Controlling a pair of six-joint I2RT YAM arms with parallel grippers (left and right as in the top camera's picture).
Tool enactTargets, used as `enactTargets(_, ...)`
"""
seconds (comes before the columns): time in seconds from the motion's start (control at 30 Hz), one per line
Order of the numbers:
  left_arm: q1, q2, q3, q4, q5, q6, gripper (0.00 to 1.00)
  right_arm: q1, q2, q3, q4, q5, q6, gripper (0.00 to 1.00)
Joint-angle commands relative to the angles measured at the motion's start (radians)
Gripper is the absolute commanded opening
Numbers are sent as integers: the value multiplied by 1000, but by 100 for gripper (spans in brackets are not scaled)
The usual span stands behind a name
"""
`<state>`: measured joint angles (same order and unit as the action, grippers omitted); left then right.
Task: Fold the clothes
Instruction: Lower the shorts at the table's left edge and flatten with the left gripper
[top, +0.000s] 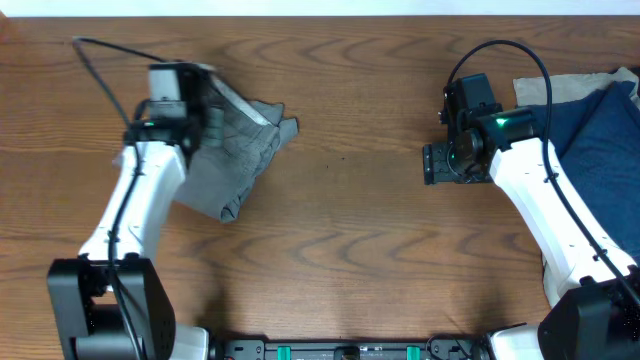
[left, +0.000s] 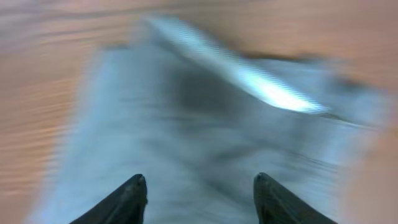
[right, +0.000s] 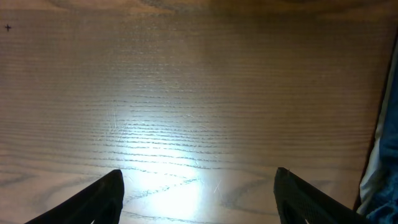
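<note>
Hovering your left fingers (left: 127, 198), spread, over the wrinkled mid-grey cotton shorts (top: 240, 150) just beneath them; right fingers (right: 102, 196) spread above the brown wooden table (top: 340, 230). Left view's blurred: at speed you could pinch several layers and bunch the fold.

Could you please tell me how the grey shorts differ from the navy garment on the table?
The grey shorts are mid-grey and lie crumpled at the left of the table, under the left gripper. The navy garment is dark blue and lies at the right edge, over a beige cloth, cut off by the frame. Both are wrinkled cloth.
</note>
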<state>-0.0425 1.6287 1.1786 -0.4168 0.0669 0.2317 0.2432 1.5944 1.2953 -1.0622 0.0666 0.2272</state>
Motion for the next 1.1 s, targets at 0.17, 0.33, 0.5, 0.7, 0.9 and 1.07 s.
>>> enactTargets(0.17,-111,115,0,-122,246,-13,47,-8,-5,-2,-8,5,12,75)
enactTargets(0.33,-105,184,0,-124,247,-39,48,-8,-5,-2,-12,5,12,75)
enactTargets(0.5,-93,237,0,-94,240,-38,48,-8,-5,-2,-12,5,12,75)
enactTargets(0.7,-18,303,0,-33,227,-39,52,-8,-5,-2,-20,5,12,75)
enactTargets(0.9,114,330,0,56,80,-53,56,-8,-5,-2,-24,5,12,75)
enactTargets(1.07,227,330,0,135,70,-40,58,-8,-5,-2,-28,5,12,75)
